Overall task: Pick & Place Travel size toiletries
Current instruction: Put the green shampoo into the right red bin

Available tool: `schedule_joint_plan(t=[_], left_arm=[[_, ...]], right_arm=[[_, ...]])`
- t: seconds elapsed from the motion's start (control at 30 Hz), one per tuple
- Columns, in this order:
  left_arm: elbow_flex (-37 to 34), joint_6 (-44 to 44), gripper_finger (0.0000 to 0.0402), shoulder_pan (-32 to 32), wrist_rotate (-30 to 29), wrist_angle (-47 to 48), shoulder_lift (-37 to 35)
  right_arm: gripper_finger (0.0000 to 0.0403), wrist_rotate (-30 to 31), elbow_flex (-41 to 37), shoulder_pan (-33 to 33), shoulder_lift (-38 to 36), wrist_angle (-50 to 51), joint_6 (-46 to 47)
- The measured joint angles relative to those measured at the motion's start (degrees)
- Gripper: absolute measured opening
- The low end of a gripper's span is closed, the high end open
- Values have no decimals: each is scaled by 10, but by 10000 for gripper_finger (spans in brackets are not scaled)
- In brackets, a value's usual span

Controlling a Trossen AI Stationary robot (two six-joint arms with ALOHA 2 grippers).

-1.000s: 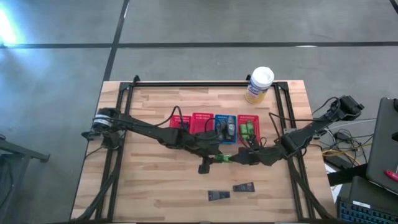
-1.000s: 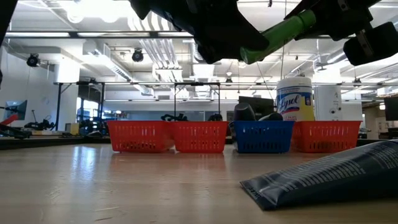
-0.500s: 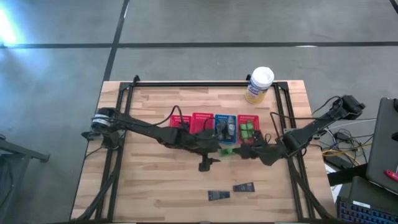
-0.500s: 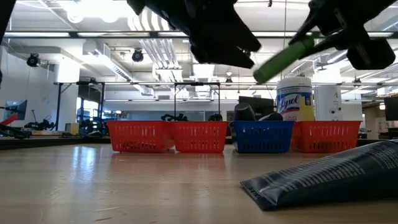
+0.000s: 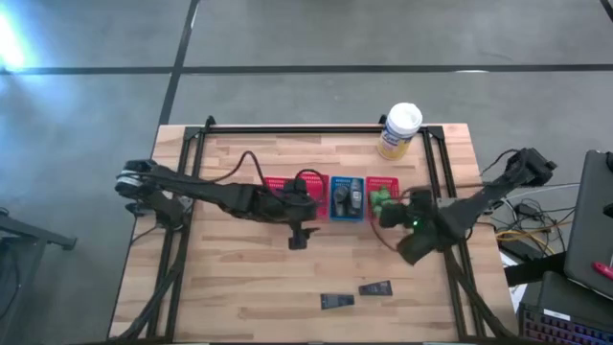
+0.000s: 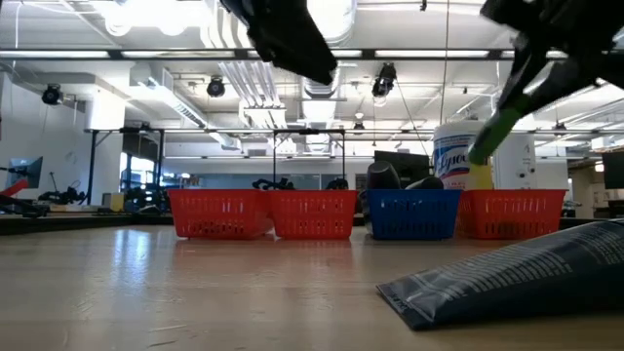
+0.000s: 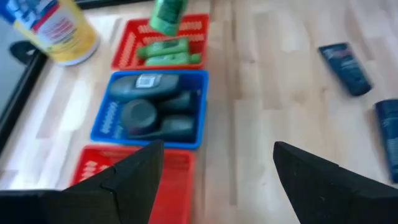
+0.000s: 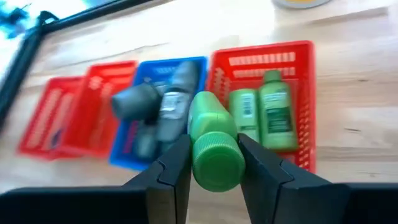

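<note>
Green bottle (image 8: 214, 144), bright, round-capped, hangs pinched between the right claw (image 8: 214, 163) fingers above the red basket (image 5: 381, 198) at the row's 3 o'clock end, where two like bottles (image 8: 261, 118) lie. Left claw (image 7: 214, 168), spread wide and empty, hovers by the middle baskets. Bare surface (image 5: 239, 287) lies toward 6 o'clock, except two dark sachets (image 5: 355, 295).

One camera looks straight down, one level across the light wooden table (image 5: 239, 278); both wrist cameras look closely at the red and blue mesh baskets (image 7: 149, 109)
</note>
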State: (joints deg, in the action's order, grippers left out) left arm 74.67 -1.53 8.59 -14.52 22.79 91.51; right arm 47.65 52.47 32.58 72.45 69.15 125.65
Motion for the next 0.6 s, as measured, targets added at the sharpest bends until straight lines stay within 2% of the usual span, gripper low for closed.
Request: schedule_joint_plan(t=[0.1, 0.23, 0.4, 0.6], left_arm=[[-3, 6, 306, -10, -1, 30, -7], [-24, 19, 303, -23, 10, 38, -19], [-55, 20, 302, -39, 59, 34, -36], [-86, 34, 301, -52, 96, 19, -53]], right_arm=[[102, 10, -7, -5, 60, 26, 77], [102, 19, -12, -43, 110, 26, 81], [113, 5, -21, -96, 137, 30, 45], [153, -95, -24, -120, 135, 15, -77]])
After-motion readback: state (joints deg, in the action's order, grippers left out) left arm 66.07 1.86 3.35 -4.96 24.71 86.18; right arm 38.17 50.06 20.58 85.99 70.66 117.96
